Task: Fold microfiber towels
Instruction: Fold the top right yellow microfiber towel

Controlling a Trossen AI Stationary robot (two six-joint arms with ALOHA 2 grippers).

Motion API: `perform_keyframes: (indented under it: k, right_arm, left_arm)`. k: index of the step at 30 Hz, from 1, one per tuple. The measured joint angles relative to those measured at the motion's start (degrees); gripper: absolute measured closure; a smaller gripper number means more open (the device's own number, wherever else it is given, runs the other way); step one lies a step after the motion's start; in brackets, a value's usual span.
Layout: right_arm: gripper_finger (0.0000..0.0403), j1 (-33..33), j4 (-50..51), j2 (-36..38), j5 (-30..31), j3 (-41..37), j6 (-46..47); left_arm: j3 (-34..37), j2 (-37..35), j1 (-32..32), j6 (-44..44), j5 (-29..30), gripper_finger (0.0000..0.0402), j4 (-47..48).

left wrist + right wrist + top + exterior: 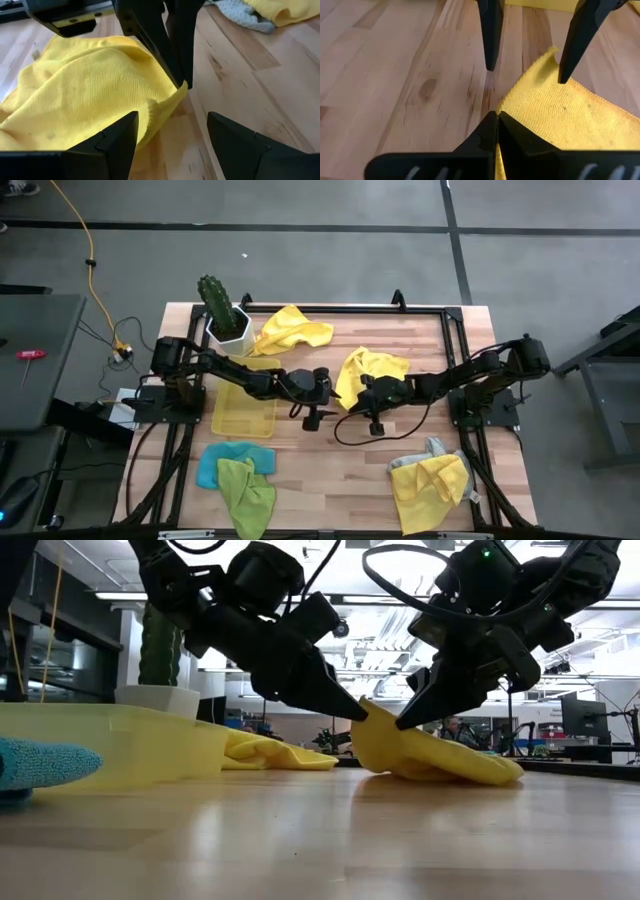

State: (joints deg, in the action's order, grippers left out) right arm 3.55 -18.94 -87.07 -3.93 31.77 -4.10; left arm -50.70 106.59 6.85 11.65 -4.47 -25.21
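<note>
High view: crumpled bright yellow microfiber towel point(372, 368) lies mid-table. Left gripper point(322, 392) sits at its 9 o'clock, right gripper point(362, 396) on its near edge.

Low view: both tips meet at the towel's corner point(375, 722).

Left wrist view: fingers point(112, 145) spread wide, nothing held, straddling the edge.

Right wrist view: right fingers point(487, 131) pinched shut on the towel's corner.

Advice, imo: left should close on the hem only, w/ right holding firm, then lift both evenly.

At the worktop's five o'clock corner a yellow towel point(432, 488) hides most of the grey towel point(418, 459); the lime green towel point(247, 495) covers part of the light blue towel point(218, 463).
</note>
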Motion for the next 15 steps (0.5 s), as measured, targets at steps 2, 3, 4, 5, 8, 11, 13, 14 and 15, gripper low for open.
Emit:
perform_keyframes:
  k: [2,3,4,5,8,11,13,14,15]
  right_arm:
    - [0.0403,0.00,0.20,0.00,0.00,0.00,0.00]
    - [0.0403,0.00,0.34,0.00,0.00,0.00,0.01]
    - [0.0403,0.00,0.39,0.00,0.00,0.00,0.10]
    - [0.0403,0.00,0.39,0.00,0.00,0.00,0.13]
    - [0.0403,0.00,0.39,0.00,0.00,0.00,0.13]
    - [0.0403,0.00,0.37,0.00,0.00,0.00,0.15]
    - [0.0403,0.00,0.38,0.00,0.00,0.00,0.15]
    - [0.0403,0.00,0.37,0.00,0.00,0.00,0.15]
    - [0.0403,0.00,0.37,0.00,0.02,0.00,0.15]
  left_arm:
    - [0.00,0.00,0.00,0.09,0.02,0.0189,-0.84]
    - [0.00,0.00,0.00,0.07,0.02,0.0197,-1.24]
    - [0.00,0.00,0.00,0.11,0.02,0.0207,-1.58]
    - [0.00,0.00,0.00,0.23,0.02,0.0218,-1.66]
    - [0.00,0.00,0.00,0.99,0.04,0.0252,-1.37]
    - [0.00,0.00,0.00,1.01,0.11,0.0290,-1.32]
    - [0.00,0.00,0.00,1.01,0.15,0.0315,-1.55]
    - [0.00,0.00,0.00,1.01,0.15,0.0328,-1.74]
    - [0.00,0.00,0.00,1.01,0.15,0.0341,-1.92]
